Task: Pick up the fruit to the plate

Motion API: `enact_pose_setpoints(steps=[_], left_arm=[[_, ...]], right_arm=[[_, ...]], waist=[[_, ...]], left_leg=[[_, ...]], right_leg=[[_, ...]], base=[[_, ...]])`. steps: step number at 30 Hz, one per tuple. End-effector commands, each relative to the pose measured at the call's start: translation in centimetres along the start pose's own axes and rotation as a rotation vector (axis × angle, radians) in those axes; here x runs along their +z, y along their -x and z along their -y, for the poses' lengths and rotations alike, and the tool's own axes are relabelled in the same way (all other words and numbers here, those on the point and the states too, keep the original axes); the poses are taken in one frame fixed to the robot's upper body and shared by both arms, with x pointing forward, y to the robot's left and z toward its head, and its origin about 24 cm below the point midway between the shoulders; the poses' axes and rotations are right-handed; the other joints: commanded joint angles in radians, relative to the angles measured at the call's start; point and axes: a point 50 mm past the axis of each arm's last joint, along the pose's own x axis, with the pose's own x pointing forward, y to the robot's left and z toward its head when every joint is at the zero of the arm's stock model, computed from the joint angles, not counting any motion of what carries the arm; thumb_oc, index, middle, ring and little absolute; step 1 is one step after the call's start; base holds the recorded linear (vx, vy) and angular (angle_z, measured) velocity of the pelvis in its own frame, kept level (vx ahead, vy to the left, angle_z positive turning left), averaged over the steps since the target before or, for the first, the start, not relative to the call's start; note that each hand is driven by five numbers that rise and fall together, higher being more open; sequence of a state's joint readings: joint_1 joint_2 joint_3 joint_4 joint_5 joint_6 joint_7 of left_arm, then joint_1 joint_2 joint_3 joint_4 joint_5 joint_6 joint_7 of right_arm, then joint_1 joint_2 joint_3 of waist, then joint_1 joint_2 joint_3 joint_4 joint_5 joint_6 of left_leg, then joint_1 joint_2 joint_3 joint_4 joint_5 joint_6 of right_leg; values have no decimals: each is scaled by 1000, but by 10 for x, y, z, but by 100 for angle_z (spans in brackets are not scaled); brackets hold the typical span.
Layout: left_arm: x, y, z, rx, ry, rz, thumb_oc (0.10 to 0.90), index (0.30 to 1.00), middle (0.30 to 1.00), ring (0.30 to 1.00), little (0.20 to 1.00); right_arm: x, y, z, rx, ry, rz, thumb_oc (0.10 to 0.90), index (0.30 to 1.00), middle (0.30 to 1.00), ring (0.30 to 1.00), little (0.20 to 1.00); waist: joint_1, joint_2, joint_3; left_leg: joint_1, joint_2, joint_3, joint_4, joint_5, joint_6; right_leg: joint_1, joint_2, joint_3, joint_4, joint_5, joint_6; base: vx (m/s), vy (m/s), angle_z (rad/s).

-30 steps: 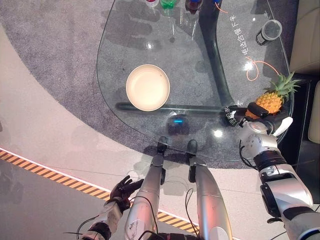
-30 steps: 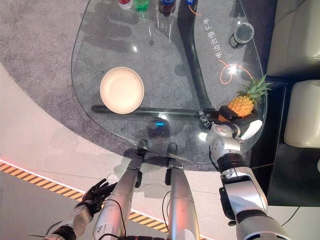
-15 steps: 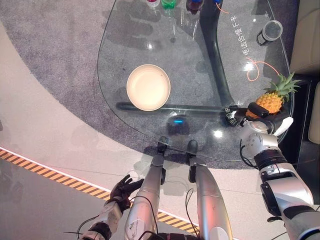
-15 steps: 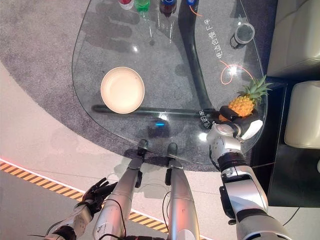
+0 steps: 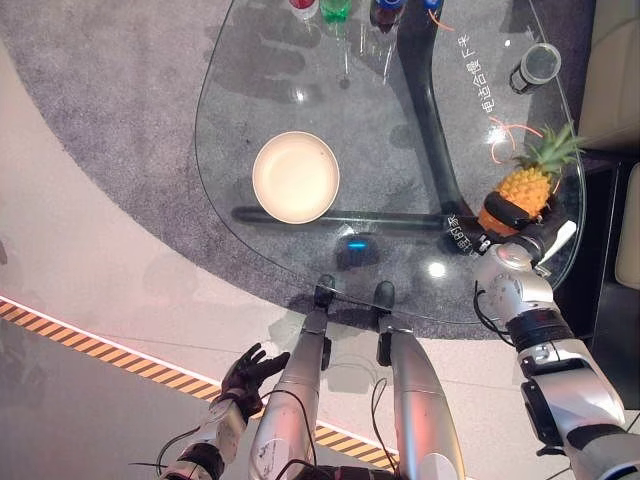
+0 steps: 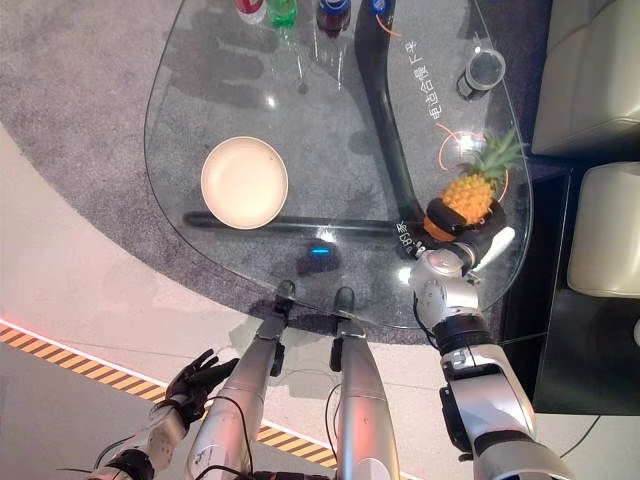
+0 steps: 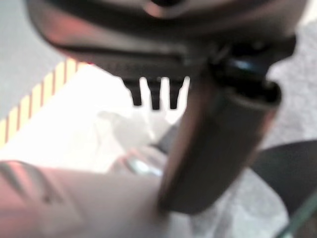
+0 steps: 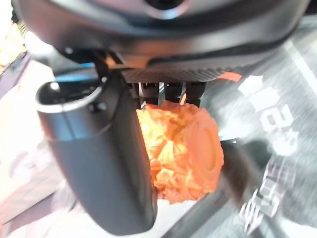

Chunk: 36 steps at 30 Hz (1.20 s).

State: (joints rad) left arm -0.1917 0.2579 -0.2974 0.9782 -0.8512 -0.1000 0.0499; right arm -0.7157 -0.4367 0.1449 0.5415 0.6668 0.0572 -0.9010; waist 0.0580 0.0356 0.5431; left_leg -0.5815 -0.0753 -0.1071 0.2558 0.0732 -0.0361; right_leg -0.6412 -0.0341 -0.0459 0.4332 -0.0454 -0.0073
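Note:
An orange pineapple (image 5: 525,188) with a green crown is at the right end of the glass table (image 5: 400,120). My right hand (image 5: 508,214) is shut on its lower part, dark fingers wrapped round it. In the right wrist view the pineapple's (image 8: 181,148) underside shows past the thumb (image 8: 99,163). A round cream plate (image 5: 295,176) lies on the table's left half, a long way from the fruit. Low at my left side, off the table, my left hand (image 5: 250,372) hangs with fingers spread.
Several coloured bottles (image 5: 335,8) stand along the table's far edge. A dark can (image 5: 535,65) sits at the far right corner. A cream sofa (image 6: 600,70) flanks the table on the right. Orange markings and white lettering run across the glass by the pineapple.
My right hand has moved the pineapple a little away from the table's right edge, and its crown now points more toward the far side. The left hand has barely shifted.

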Motion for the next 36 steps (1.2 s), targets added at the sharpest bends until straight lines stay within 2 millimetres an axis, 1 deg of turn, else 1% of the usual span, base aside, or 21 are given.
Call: enact_pose_setpoints(steps=[1,3,5,7,10,12,14,15,19,21,22,23,25,26,27,28,29,31,34,35,36], left_arm=[[-17,9,-19,41,49,-13,800,900,900,900,900],[-19,10,-20,43,55,-13,800,900,900,900,900],[-23,12,-23,52,68,-9,800,900,900,900,900],[-24,12,-24,58,77,-4,800,900,900,900,900],[-22,14,-28,91,143,33,800,900,900,900,900],[-15,15,-32,116,196,88,800,900,900,900,900],[-9,15,-35,138,215,126,800,900,900,900,900],[-3,15,-36,155,237,167,800,900,900,900,900],[12,19,-46,223,337,283,800,900,900,900,900],[25,23,-53,265,430,373,800,900,900,900,900],[29,24,-55,272,444,400,800,900,900,900,900],[39,26,-56,268,451,458,800,900,900,900,900],[42,27,-56,266,447,473,800,900,900,900,900],[52,29,-55,257,436,518,800,900,900,900,900],[57,30,-55,260,431,545,800,900,900,900,900],[70,36,-58,275,455,630,800,900,900,900,900],[78,40,-60,291,455,672,800,900,900,900,900],[87,44,-61,303,461,722,800,900,900,900,900],[111,54,-53,268,450,835,800,900,900,900,900],[123,61,-48,226,442,896,800,900,900,900,900],[129,65,-45,205,431,927,800,900,900,900,900]], right_arm=[[57,8,4,37,-116,285,100,300,300,300,200],[60,12,4,52,-127,302,100,300,300,300,200],[63,23,2,90,-156,336,100,300,300,300,200],[64,27,2,106,-165,352,100,300,300,300,200],[66,39,-1,165,-177,388,100,300,300,300,200],[68,50,-5,251,-176,435,100,300,300,300,200],[69,60,-8,313,-175,464,100,300,300,300,200],[67,68,-11,364,-170,482,100,300,300,300,200],[60,83,-13,488,-161,504,100,300,300,300,200],[58,90,-13,548,-153,518,100,300,300,300,200],[57,92,-13,564,-154,520,100,300,300,300,200],[56,96,-12,602,-157,523,100,300,300,300,200],[56,97,-12,612,-156,525,100,300,300,300,200],[56,100,-11,641,-156,533,100,300,300,300,200],[55,101,-10,660,-152,534,100,300,300,300,200],[53,107,-9,721,-149,540,100,300,300,300,200],[51,110,-8,745,-149,547,100,300,300,300,200],[50,113,-8,774,-150,552,100,300,300,300,200],[49,119,-7,827,-152,555,100,300,300,300,200],[46,122,-5,855,-150,555,100,300,300,300,200],[46,123,-4,868,-151,554,100,300,300,300,200]], waist=[[-13,-20,-23],[-17,-23,-23],[-24,-26,-23],[-27,-28,-23],[-32,-29,-23],[-35,-29,-23],[-39,-30,-23],[-40,-31,-23],[-43,-31,-23],[-39,-31,-23],[-38,-30,-23],[-33,-30,-23],[-32,-31,-23],[-28,-31,-23],[-25,-31,-25],[-17,-32,-35],[-13,-33,-43],[-8,-36,-53],[3,-41,-74],[11,-45,-86],[14,-47,-92]], left_leg=[[11,-39,44,103,-92,67],[22,-38,44,102,-94,67],[46,-35,43,99,-98,66],[57,-35,43,96,-99,66],[83,-34,41,90,-101,65],[106,-33,38,91,-109,65],[117,-36,35,86,-103,64],[127,-36,32,87,-102,62],[155,-38,21,88,-103,60],[175,-39,14,89,-105,57],[181,-40,11,90,-105,57],[192,-41,6,90,-105,55],[197,-41,4,89,-105,55],[205,-41,0,88,-105,54],[212,-41,-3,85,-104,55],[227,-42,-10,81,-105,55],[233,-42,-14,77,-104,55],[243,-44,-20,72,-104,54],[264,-45,-30,61,-103,53],[272,-47,-36,58,-101,53],[276,-48,-39,55,-101,53]], right_leg=[[85,17,14,-129,53,-4],[97,18,15,-131,50,-5],[122,20,19,-133,46,-7],[133,22,20,-135,44,-8],[162,24,22,-139,37,-11],[186,27,23,-136,24,-14],[199,27,22,-141,27,-16],[212,27,21,-141,24,-17],[246,25,15,-139,14,-21],[269,24,10,-138,5,-22],[277,24,8,-138,3,-23],[293,24,4,-137,-2,-24],[298,24,3,-138,-3,-24],[307,24,-1,-136,-6,-24],[315,24,-3,-137,-7,-24],[333,25,-9,-136,-15,-25],[341,25,-12,-140,-17,-25],[355,26,-16,-144,-20,-25],[383,25,-25,-157,-24,-24],[396,25,-30,-162,-25,-23],[403,25,-32,-165,-26,-23]], base=[[0,0,0],[0,0,0],[0,0,0],[0,0,0],[0,0,0],[0,0,0],[0,0,0],[0,0,0],[9,-12,2],[11,-12,2],[17,-34,4],[12,-33,4],[4,-13,2],[10,-32,2],[32,-63,3],[42,-58,5],[42,-54,10],[40,-38,15],[49,-46,6],[53,-61,2],[45,-51,5]])
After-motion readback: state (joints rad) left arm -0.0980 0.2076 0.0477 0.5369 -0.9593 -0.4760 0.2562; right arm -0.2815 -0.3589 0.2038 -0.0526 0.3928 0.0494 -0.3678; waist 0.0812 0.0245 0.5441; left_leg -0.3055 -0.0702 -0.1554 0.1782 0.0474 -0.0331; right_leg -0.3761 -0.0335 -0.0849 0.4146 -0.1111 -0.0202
